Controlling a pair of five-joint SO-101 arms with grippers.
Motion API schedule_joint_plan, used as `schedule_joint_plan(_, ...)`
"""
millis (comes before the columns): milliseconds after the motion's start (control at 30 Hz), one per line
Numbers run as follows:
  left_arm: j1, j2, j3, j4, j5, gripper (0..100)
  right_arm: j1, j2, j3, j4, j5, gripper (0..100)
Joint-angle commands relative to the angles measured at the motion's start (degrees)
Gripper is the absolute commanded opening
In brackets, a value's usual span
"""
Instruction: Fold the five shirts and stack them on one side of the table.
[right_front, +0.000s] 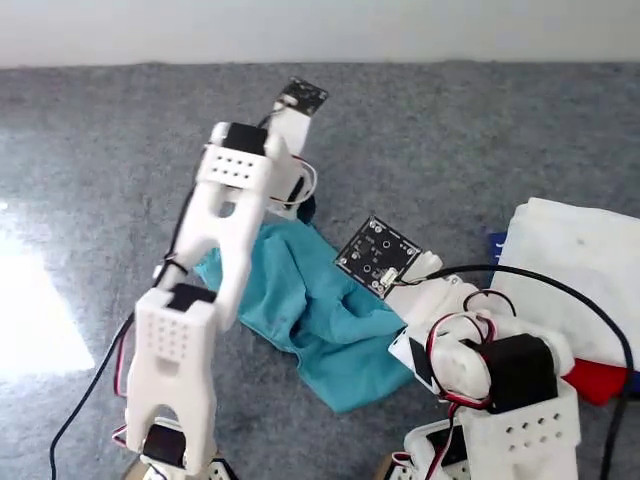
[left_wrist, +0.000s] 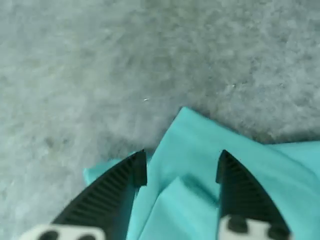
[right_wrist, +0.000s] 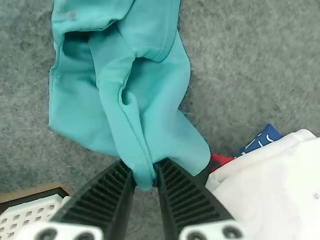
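Grey carpet-like bench (right_front: 470, 130), a bright light patch on the left, pale wall (right_front: 300, 30) behind. The teal shirt (right_front: 310, 300) lies crumpled mid-bench between the arms. The left gripper (left_wrist: 182, 157) is spread above one shirt corner. The right gripper (right_wrist: 144, 166) is pinching a fold at the shirt's near edge. The white shirt (right_front: 590, 270) sits on top of the red shirt (right_front: 597, 381) and blue shirt (right_front: 497, 245), at the bench's right side.
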Motion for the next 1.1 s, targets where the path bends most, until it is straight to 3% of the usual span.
schedule_joint_plan(0, 0.7, 5.98, -10.07, 1.58, 0.62, 23, 0.66, -0.48, -0.18, 1.63, -1.41, 0.9)
schedule_joint_plan(333, 0.97, 26.81, -35.82, 12.92, 0.35, 19, 0.66, -0.4, -0.18, 1.54, -1.41, 0.9)
schedule_joint_plan(567, 3.78, 29.98, -39.96, 13.63, -3.69, 2, 0.66, -0.4, -0.18, 1.54, -1.32, 0.9)
schedule_joint_plan(667, 3.87, 29.89, -40.22, 13.63, -5.01, 1, 0.66, -0.84, -0.53, 1.54, -1.49, 0.9)
schedule_joint_plan(833, 1.14, 21.98, -40.66, 13.71, -4.92, 1, 0.75, -0.92, -0.62, 1.54, -1.49, 0.9)
schedule_joint_plan(1067, -4.84, -1.93, -36.09, 13.71, -4.92, 1, 4.53, -0.84, -5.45, -3.74, -1.23, 0.9)
